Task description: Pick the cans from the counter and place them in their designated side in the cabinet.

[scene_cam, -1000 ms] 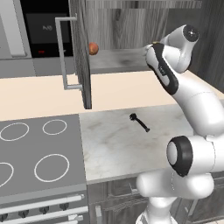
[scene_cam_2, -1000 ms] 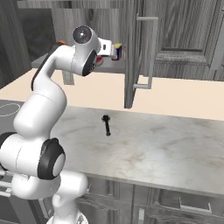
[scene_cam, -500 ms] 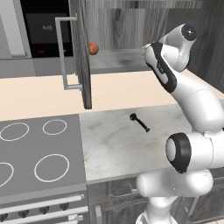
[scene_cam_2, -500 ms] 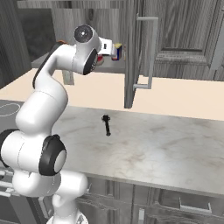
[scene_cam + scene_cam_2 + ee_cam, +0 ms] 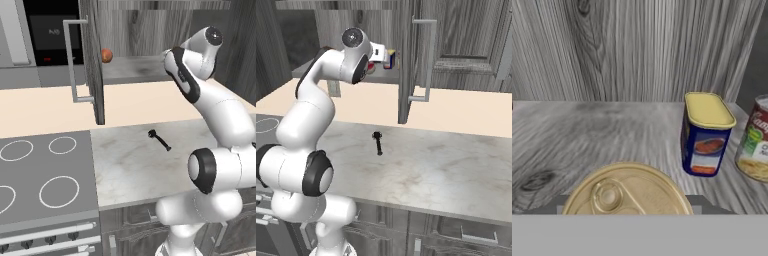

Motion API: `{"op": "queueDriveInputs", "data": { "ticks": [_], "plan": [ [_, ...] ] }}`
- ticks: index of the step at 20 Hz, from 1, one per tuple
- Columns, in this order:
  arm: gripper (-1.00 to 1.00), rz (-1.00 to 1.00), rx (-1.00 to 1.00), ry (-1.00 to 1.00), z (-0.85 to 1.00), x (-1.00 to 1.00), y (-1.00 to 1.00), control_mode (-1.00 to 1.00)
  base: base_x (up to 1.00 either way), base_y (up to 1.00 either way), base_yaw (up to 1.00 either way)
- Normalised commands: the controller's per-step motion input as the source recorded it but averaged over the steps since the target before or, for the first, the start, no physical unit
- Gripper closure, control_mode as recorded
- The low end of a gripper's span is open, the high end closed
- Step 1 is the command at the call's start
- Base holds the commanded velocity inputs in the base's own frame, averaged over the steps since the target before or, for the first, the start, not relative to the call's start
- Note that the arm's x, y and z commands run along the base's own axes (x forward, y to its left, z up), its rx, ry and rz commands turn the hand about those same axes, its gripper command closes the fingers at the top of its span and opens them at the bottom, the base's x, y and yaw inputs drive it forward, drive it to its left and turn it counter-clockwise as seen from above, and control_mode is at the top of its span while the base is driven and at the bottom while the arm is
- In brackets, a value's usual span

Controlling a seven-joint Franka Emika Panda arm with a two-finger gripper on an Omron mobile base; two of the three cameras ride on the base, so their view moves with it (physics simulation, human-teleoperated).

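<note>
Holding gold-lidded red can point(image 5: 626, 190) upright between gripper point(image 5: 387, 58) fingers; dark blue yellow-topped can point(image 5: 706, 134) stands ahead-right on grey cabinet shelf point(image 5: 587, 130).

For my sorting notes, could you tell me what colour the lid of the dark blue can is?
Yellow; the dark blue can shows best in the hand view.
</note>
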Motion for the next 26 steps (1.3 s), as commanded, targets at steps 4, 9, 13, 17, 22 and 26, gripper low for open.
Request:
{"op": "queueDriveInputs", "data": {
  "ticks": [4,9,13,17,22,26],
  "plan": [
    [1.00,0.00,0.00,0.00,-0.11,0.18,0.00,-1.00,0.00,0.00,0.00],
    [1.00,0.00,0.00,0.00,-0.10,0.17,0.00,-1.00,0.00,0.00,0.00],
    [1.00,0.00,0.00,0.00,-0.13,0.15,0.00,-1.00,0.00,0.00,0.00],
    [1.00,0.00,0.00,0.00,-0.13,0.13,0.00,-1.00,0.00,0.00,0.00],
    [1.00,0.00,0.00,0.00,-0.11,0.12,-0.01,-1.00,0.00,0.00,0.00],
    [1.00,0.00,-0.01,0.00,-0.08,0.11,-0.04,-1.00,0.00,0.00,0.00]
  ]
}}
